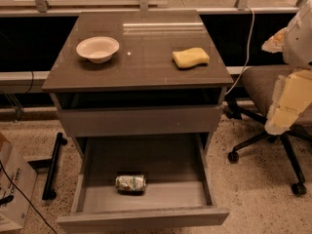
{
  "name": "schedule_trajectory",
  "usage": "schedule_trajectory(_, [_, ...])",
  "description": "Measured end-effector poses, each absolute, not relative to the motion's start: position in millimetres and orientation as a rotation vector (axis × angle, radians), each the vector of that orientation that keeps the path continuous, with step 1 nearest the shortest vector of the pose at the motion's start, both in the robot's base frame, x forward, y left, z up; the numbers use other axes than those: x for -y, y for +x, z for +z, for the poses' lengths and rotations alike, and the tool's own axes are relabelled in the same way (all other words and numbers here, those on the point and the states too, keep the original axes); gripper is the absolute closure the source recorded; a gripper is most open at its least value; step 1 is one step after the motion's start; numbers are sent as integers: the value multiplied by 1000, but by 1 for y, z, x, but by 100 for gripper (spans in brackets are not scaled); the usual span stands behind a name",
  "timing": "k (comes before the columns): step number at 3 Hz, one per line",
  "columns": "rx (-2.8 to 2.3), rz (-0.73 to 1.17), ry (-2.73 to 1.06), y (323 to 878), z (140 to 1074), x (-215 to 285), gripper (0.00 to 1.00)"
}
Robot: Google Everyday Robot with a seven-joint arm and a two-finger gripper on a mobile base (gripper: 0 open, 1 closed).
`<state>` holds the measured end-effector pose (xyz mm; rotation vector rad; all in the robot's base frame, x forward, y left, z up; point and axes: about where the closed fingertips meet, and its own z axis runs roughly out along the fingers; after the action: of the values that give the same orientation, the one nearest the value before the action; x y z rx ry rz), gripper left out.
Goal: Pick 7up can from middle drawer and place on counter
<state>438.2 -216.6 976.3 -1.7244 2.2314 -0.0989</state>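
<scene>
The 7up can (130, 183) lies on its side in the pulled-out middle drawer (146, 217), left of centre and near the front. The counter (141, 67) tops the cabinet above it. My gripper (287, 108) hangs at the far right of the view, cream-coloured, a little above the height of the counter top. It is well to the right of the cabinet, in front of the chair, and far from the can.
A white bowl (97, 48) sits at the counter's left and a yellow sponge (190, 57) at its right. An office chair (265, 89) on castors stands right of the cabinet. A cardboard box (12, 189) and a black bar (53, 167) are on the floor to the left.
</scene>
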Motion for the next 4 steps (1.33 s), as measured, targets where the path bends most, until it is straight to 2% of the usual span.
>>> schedule_trajectory(4, [-2097,-66,-1634,455,952,200,0])
